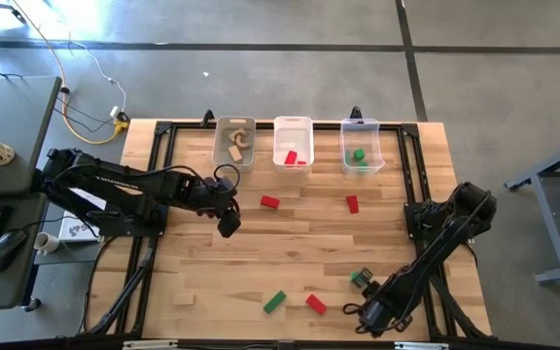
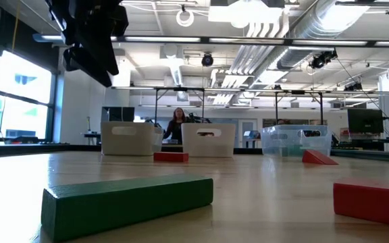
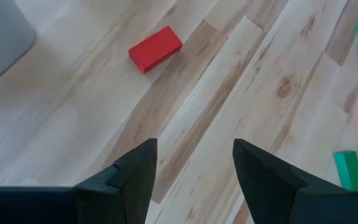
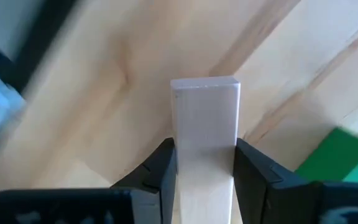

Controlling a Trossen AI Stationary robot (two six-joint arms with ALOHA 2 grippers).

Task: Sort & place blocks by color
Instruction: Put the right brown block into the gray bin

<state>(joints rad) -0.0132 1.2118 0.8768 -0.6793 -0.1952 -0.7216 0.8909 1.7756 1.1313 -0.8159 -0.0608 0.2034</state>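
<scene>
Nearest, at the table's [image 1: 290,248] front edge, the right gripper [image 4: 205,165] is closed on a plain wood block [image 4: 204,124], its two fingers pressing the block's long sides; a green block [image 4: 340,155] lies just beside it. In the high view this gripper [image 1: 355,313] sits low near the front right corner. Close by on the front boards lie a green brick [image 1: 274,302], a red block [image 1: 315,303], another green piece [image 1: 362,279] and a plain block [image 1: 184,298] further left.

Mid-table, the left gripper [image 1: 228,227] hangs above bare wood with its fingers [image 3: 135,171] spread apart and nothing between them. A red brick [image 1: 269,202] lies near it, and a red wedge [image 1: 352,203] well to the right.

Farthest back, three bins stand in a row: the left bin [image 1: 234,142] holds plain blocks, the middle bin [image 1: 293,142] red ones, the right bin [image 1: 362,144] a green one. Beyond the table, a person [image 2: 177,125] shows in the room.
</scene>
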